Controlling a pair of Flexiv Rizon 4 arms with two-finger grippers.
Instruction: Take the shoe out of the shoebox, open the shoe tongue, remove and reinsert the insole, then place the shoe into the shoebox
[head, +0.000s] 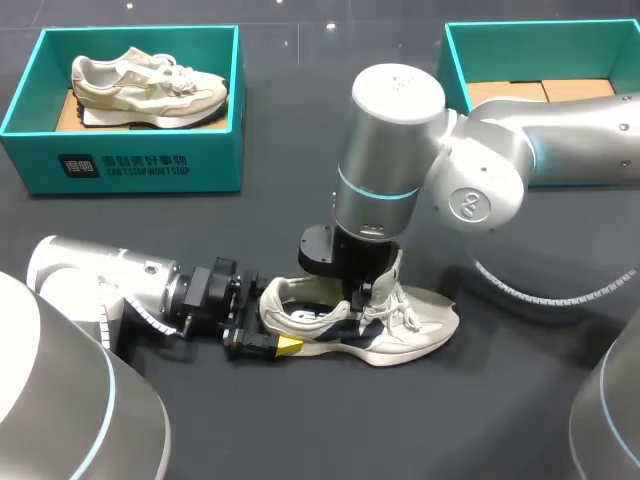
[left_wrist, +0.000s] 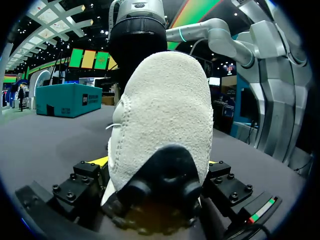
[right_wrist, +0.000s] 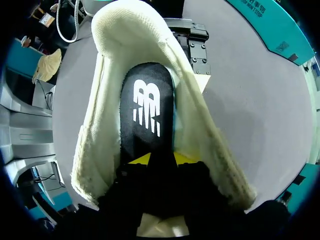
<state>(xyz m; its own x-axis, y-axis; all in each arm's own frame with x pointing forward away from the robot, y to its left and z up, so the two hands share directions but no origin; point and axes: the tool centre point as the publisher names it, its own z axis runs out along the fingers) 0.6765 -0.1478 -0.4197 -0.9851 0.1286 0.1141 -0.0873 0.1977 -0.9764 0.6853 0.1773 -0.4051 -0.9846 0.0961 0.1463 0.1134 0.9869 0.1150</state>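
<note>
Evidently the right gripper (right_wrist: 161, 159) is pinching the black insole (right_wrist: 147, 105) between its yellow tips, which are standing close together deep inside the shoe (head: 400, 325). The left gripper (left_wrist: 157, 170) is clamping the heel from both sides, steadying the shoe as it is sitting upright on the table (head: 500, 410), well apart from the empty shoebox (head: 456, 65). The insole step seems to be in hand; whether it is coming out or going back I cannot tell. Next comes a slow, straight pull or push along the sole, with the heel hold kept firm.

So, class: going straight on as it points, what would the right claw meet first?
The black insole inside the shoe; the right claw points down into the opening, though contact depth is unclear.
</note>
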